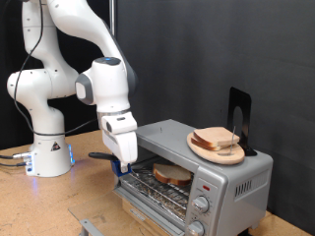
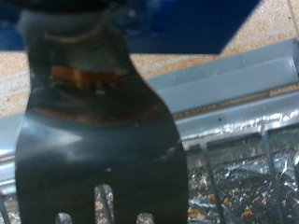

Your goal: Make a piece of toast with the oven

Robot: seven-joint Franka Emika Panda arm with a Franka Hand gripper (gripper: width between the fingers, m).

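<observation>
We count one oven point(image 1: 197, 177), three bread slices, one inside point(image 1: 172, 175) and two on the single wooden plate point(image 1: 202, 149), and one black stand point(image 1: 239, 118)

So the arm point(image 1: 59, 59) is white, rising from its base at the exterior view's left, going up past the top edge, then arcing over and dropping down toward the middle of the shot. The last chunky link hangs nearly vertical with the wrist tilted slightly toward the exterior view's right. The gripper point(image 1: 123, 162) sits low at the end, pointing down, with blue bits near the fingertips. From the wrist view you mostly get a dark slotted spatula blade filling the frame, blurry and very close, with blue above it. Can't really make out how wide the jaws stand from either shot.
</observation>
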